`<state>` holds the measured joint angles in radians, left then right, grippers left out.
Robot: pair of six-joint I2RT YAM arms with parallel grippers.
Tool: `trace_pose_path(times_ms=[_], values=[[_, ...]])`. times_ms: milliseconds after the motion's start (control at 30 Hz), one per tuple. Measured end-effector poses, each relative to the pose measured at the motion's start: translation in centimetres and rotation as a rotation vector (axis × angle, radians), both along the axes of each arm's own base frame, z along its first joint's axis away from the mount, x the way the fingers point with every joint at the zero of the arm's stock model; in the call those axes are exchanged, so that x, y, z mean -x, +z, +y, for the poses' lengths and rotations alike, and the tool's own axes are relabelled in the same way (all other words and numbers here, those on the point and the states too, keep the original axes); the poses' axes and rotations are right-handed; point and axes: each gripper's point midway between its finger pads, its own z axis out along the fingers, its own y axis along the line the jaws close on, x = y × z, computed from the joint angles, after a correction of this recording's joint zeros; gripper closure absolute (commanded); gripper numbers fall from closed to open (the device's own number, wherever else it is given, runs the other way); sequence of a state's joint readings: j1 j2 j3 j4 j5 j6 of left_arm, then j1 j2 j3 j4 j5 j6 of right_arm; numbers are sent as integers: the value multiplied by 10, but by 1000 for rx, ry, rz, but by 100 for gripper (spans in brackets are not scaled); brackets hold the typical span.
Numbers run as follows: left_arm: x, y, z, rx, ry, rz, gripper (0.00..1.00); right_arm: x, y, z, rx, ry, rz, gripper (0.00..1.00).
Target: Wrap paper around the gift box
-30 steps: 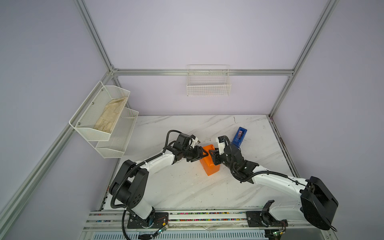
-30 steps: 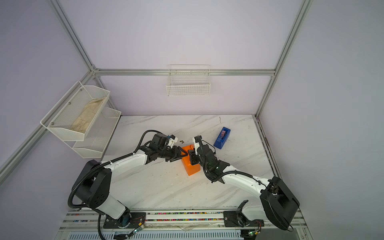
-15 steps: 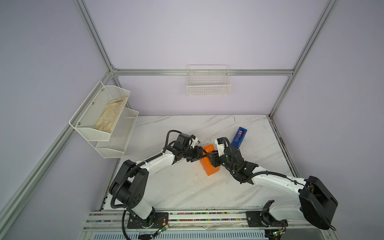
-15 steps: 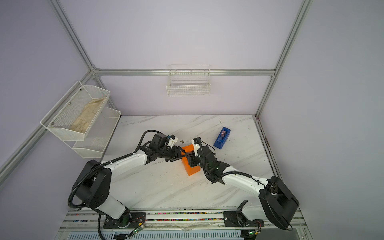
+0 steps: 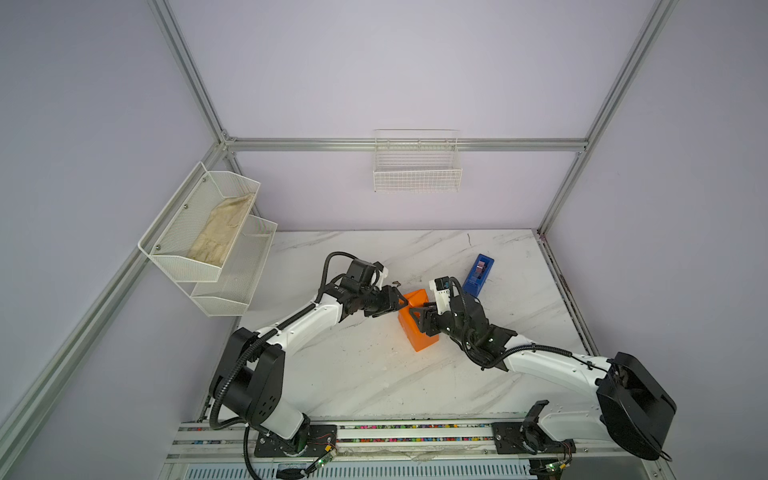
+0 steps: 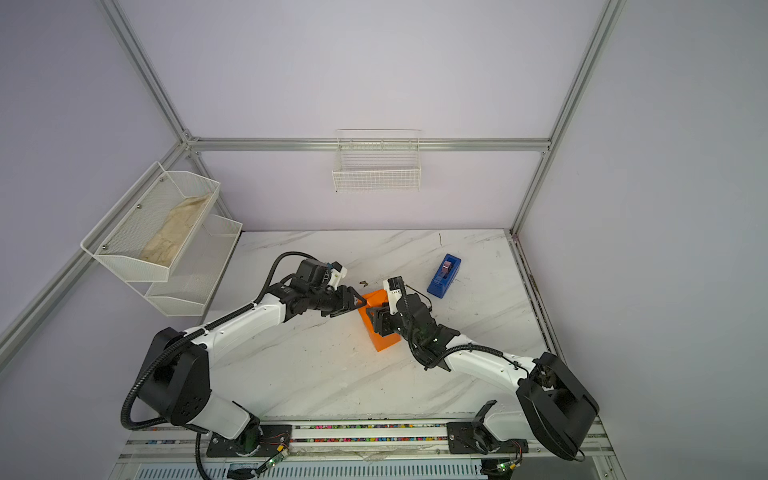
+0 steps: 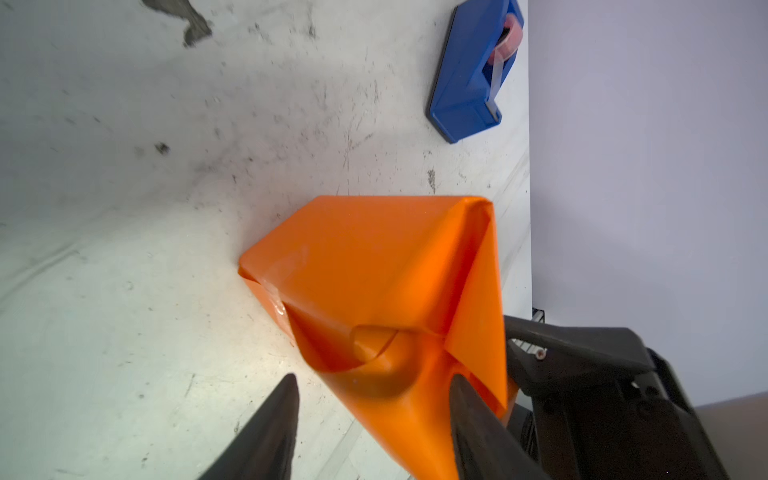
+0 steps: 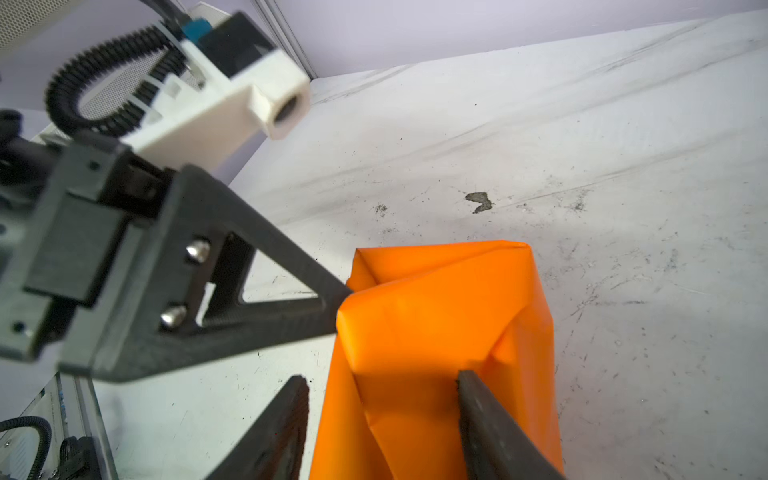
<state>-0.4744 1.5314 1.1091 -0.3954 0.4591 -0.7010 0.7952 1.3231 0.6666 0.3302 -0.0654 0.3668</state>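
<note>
The paper is folded into an orange package on the marble table, and the gift box is hidden inside it. In the left wrist view the paper has a folded flap at its near end. My left gripper is open at the package's far left end, one finger against the flap and the other clear of it. My right gripper is open over the paper, one finger on the top fold and the other off its side.
A blue tape dispenser lies behind and to the right of the package. A white mesh shelf with a beige cloth hangs on the left wall. A wire basket hangs on the back wall.
My right gripper's jaws have spread wider and it has shifted slightly left over the package. The left arm has moved slightly left and up.
</note>
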Motion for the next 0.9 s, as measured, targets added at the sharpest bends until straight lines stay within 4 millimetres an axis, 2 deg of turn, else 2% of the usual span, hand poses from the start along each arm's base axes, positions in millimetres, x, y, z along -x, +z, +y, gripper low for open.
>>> trace_pose_path(times_ms=[167,267,333,500,733,900], values=[[-16,41,-5,33,-4,-83,38,0,0,0,-2,2,-2,38],[-18,51,-15,56,-27,-103,36,0,0,0,-3,4,-2,38],[-15,46,-24,56,-49,-92,36,0,0,0,-3,3,-3,37],[-8,14,-40,9,-83,-30,36,1,0,0,-2,3,-2,36],[-9,12,-42,-12,-81,-52,39,1,-1,0,2,3,2,36],[-9,11,-39,-53,-76,-76,38,1,-1,0,2,4,2,36]])
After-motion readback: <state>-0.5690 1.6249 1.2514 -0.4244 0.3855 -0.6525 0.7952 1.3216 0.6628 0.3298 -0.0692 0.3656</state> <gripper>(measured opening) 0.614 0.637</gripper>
